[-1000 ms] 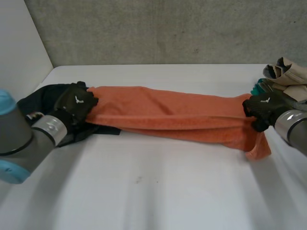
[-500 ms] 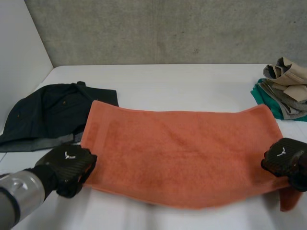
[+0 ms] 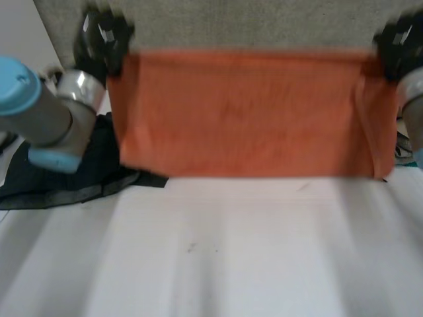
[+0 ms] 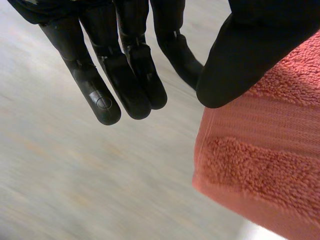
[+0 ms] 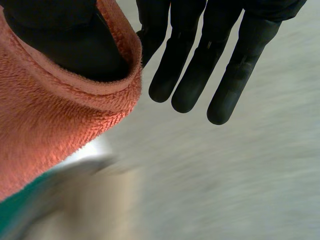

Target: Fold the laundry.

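white table [image 3: 231, 264], head view: orange towel [image 3: 244, 112] spread aloft, wrist views: left hand [image 4: 130, 75] and right hand [image 5: 192, 75] thumb-pinching its corners

The towel [image 3: 244, 112] hangs above the table [image 3: 231, 264], my left hand [image 3: 99, 41] at its upper left corner, my right hand [image 3: 398, 46] at its upper right. A garment [image 3: 89, 181] lies on the table behind its lower left corner.

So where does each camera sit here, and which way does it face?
Head: behind and between both arms, facing down at the table; left hand and right hand hold the towel up.
Left wrist: on that wrist, facing along the palm; own fingers, thumb on a towel corner.
Right wrist: likewise, opposite corner.
Shared: the towel.
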{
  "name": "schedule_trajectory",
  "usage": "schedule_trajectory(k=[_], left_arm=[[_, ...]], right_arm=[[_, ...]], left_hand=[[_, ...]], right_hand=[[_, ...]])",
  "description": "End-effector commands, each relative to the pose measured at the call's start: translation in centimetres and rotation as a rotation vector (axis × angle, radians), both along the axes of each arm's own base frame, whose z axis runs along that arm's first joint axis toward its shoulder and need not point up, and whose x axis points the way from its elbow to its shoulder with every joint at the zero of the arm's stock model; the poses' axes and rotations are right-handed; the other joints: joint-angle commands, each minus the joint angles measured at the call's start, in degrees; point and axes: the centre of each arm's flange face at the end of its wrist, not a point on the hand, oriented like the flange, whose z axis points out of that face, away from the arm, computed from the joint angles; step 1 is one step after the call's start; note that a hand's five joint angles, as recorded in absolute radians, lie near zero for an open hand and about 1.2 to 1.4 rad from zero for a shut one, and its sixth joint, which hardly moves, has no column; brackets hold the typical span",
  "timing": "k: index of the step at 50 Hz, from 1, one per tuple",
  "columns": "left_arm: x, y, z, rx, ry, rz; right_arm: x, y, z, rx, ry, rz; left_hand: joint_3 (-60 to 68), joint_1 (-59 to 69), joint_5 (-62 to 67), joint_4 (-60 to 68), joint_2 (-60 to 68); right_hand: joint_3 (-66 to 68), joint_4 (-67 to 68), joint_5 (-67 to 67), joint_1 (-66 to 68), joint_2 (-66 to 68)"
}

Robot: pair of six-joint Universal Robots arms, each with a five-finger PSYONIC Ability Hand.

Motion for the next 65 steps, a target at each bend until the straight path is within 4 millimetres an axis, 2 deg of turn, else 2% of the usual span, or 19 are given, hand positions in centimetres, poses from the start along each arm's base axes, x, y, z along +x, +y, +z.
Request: schedule_trajectory(k=[1,5,10,14,17,19,21,22,23,24,25,28,29,36,41,48,51,57,65], left_arm=[[0.2,-0.5,8.6,-0.300,0.224,-0.063],[1.1,0.2,9.9,-0.314,0.280,-0.047],[1.5,0.7,6.7,-0.202,0.262,-0.014],[1.8,1.9,3.3,-0.085,0.227,-0.003],[2.0,3.0,-0.4,0.033,0.192,0.002],[2.0,4.0,-3.1,0.119,0.170,0.003],[2.0,4.6,-4.8,0.175,0.154,-0.001],[1.9,5.0,-5.5,0.199,0.147,-0.005],[1.6,5.7,-6.4,0.235,0.137,-0.016],[1.3,6.1,-6.8,0.251,0.131,-0.029],[0.8,6.4,-7.3,0.267,0.128,-0.045],[-0.7,7.1,-9.1,0.321,0.132,-0.093],[-0.9,7.0,-9.3,0.332,0.141,-0.098],[-2.3,6.3,-10.2,0.442,0.334,-0.163],[-4.0,6.1,-10.8,0.512,0.439,-0.230],[-5.9,5.5,-12.5,0.593,0.438,-0.248],[-6.4,5.5,-13.4,0.638,0.440,-0.252],[-8.1,6.7,-15.7,0.815,0.519,-0.299],[-9.6,9.4,-15.8,0.924,0.531,-0.377]], right_arm=[[0.7,-0.1,7.7,-0.435,-0.206,0.090],[0.4,0.3,9.0,-0.464,-0.257,0.123],[1.1,0.7,7.4,-0.374,-0.265,0.170],[1.0,0.9,4.2,-0.219,-0.238,0.186],[1.0,1.4,0.7,-0.056,-0.222,0.174],[1.1,2.5,-2.1,0.094,-0.197,0.172],[1.3,3.4,-3.6,0.174,-0.179,0.178],[1.5,4.1,-4.5,0.229,-0.165,0.180],[1.6,4.4,-4.5,0.238,-0.159,0.187],[1.7,4.7,-4.3,0.243,-0.158,0.191],[1.9,5.0,-4.0,0.242,-0.162,0.198],[3.6,7.3,0.0,0.152,-0.168,0.262],[4.5,8.8,2.1,0.104,-0.172,0.305],[6.0,13.6,7.8,0.019,-0.177,0.415],[6.7,18.7,12.1,-0.041,-0.207,0.528],[7.4,23.9,14.8,-0.070,-0.282,0.653],[7.3,25.1,15.5,-0.078,-0.296,0.677],[7.2,25.3,15.8,-0.084,-0.319,0.675],[7.3,24.5,15.0,-0.056,-0.310,0.667]], left_hand=[[11.64,14.26,13.06,11.08,11.29],[11.64,14.26,13.06,11.08,11.29],[11.64,14.26,13.06,11.08,11.29],[11.64,14.26,13.06,11.08,11.29],[11.64,14.26,13.06,11.08,11.29],[11.64,14.26,13.06,11.08,11.29],[9.50,12.12,10.92,8.94,9.15],[-11.00,-8.38,-9.59,-11.57,-11.36],[-49.01,-46.39,-47.59,-49.57,-49.36],[-58.36,-55.74,-56.94,-58.92,-58.71],[-58.36,-55.74,-56.94,-58.92,-58.71],[-58.14,-55.52,-56.72,-58.70,-58.49],[-58.14,-55.52,-56.72,-58.70,-58.49],[-57.64,-55.02,-56.22,-58.20,-57.99],[-57.47,-54.85,-56.05,-58.03,-57.82],[-57.47,-54.85,-56.05,-58.03,-57.82],[-57.30,-54.68,-55.88,-57.86,-57.65],[-51.42,-48.80,-50.00,-51.98,-51.77],[-39.98,-37.36,-38.56,-40.54,-40.33]], right_hand=[[11.56,11.21,12.65,14.86,12.10],[11.56,11.21,12.65,14.86,12.10],[11.56,11.21,12.65,14.86,12.10],[11.56,11.21,12.65,14.86,12.10],[11.56,11.21,12.65,14.86,12.10],[11.56,11.21,12.65,14.86,12.10],[11.56,11.21,12.65,14.86,12.10],[11.56,11.21,12.65,14.86,12.10],[11.56,11.21,12.65,14.86,12.10],[11.56,11.21,12.65,14.86,12.10],[11.56,11.21,12.65,14.86,12.10],[11.56,11.21,12.65,14.86,12.10],[11.56,11.21,12.65,14.86,12.10],[11.56,11.21,12.65,14.86,12.10],[11.56,11.21,12.65,14.86,12.10],[11.56,11.21,12.65,14.86,12.10],[11.56,11.21,12.65,14.86,12.10],[11.56,11.21,12.65,14.86,12.10],[11.56,11.21,12.65,14.86,12.10]])
